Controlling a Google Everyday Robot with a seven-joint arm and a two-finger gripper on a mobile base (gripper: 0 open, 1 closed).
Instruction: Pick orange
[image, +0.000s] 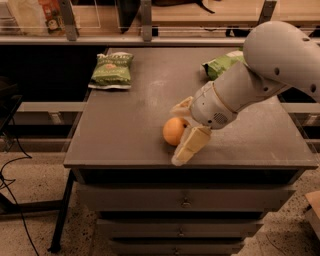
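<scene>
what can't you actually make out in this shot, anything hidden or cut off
All in the camera view:
- orange: its right side is hidden by the end effector, which straddles it on the table, so contact cannot be judged.
- right green bag: partly covered by the arm.
- arm: cut off by the right edge.
- left green bag: print too small to read.

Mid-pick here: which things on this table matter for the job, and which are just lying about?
In the job: orange, near the table's front edge; gripper, open, fingers either side of it.
Lying about: green bag at back left; second green bag at back right, partly behind the arm.
</scene>
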